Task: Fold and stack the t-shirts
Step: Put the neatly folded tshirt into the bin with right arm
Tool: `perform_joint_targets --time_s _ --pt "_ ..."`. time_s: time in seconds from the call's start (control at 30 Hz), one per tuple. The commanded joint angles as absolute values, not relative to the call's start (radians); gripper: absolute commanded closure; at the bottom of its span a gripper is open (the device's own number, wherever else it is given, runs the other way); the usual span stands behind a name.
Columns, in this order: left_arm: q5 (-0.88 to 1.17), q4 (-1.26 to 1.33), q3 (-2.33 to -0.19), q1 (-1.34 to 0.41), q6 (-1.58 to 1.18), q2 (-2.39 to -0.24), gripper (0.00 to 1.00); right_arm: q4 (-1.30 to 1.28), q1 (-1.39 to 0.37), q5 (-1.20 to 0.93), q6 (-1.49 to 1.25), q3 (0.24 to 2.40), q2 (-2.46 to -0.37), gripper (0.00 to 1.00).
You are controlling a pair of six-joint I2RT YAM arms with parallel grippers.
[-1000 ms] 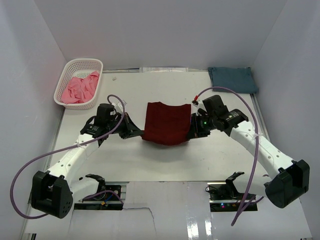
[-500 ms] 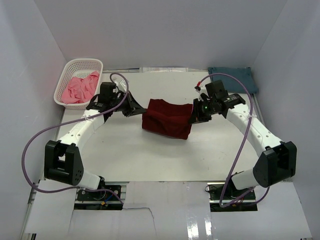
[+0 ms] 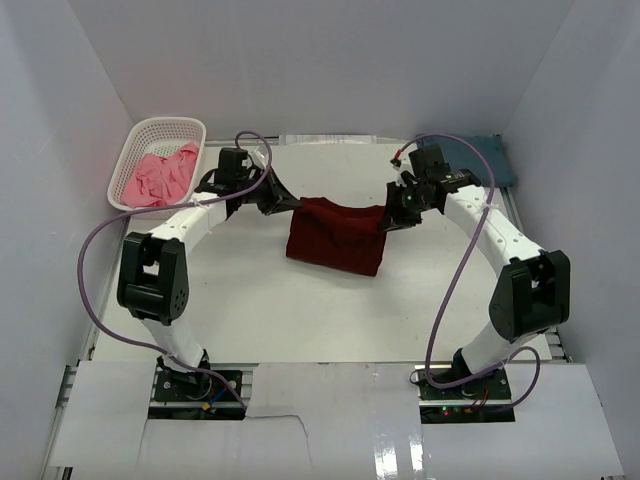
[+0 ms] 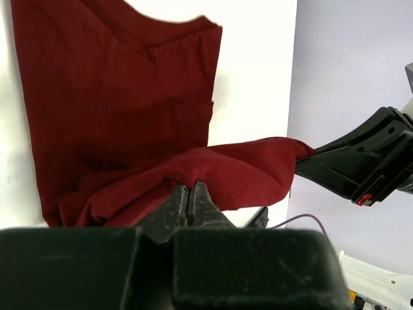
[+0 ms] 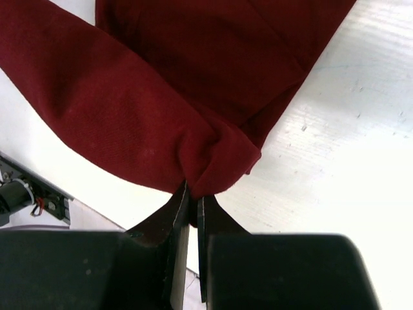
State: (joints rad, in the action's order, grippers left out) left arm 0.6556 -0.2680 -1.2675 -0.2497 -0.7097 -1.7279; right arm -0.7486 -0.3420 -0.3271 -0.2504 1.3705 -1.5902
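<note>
The dark maroon t-shirt [image 3: 335, 238] is in the middle of the table, its near edge lifted and its far part lying on the table. My left gripper [image 3: 292, 203] is shut on its near left corner [image 4: 193, 171]. My right gripper [image 3: 384, 218] is shut on its near right corner [image 5: 216, 168]. The slate-blue t-shirt [image 3: 478, 158] lies folded at the far right, partly behind my right arm. The pink t-shirt [image 3: 158, 177] lies crumpled in the white basket [image 3: 160, 129] at the far left.
The white walls close in the table on the left, back and right. Purple cables loop from both arms over the table at the left and right. My right arm's black gripper [image 4: 361, 165] shows in the left wrist view.
Both grippers have carried the shirt's held edge away from the arm bases, toward the back of the table. The cloth has moved further back with them.
</note>
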Motion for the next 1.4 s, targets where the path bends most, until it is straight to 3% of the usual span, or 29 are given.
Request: perform_joint_targets --time_s 0.0,0.9,1.37 --pt "0.675 -0.206 -1.347 -0.242 -0.722 -1.773 1.0 -0.7 -0.325 -0.311 -0.236 1.439 -1.63 0.91" --pt "0.598 -0.207 -1.67 -0.244 -0.722 -2.167 0.97 -0.618 -0.189 -0.429 -0.224 1.856 -2.114 0.87" --pt "0.519 -0.153 -1.686 -0.219 -0.761 -2.234 0.96 -0.473 -0.126 -0.477 -0.273 1.968 -2.287 0.84"
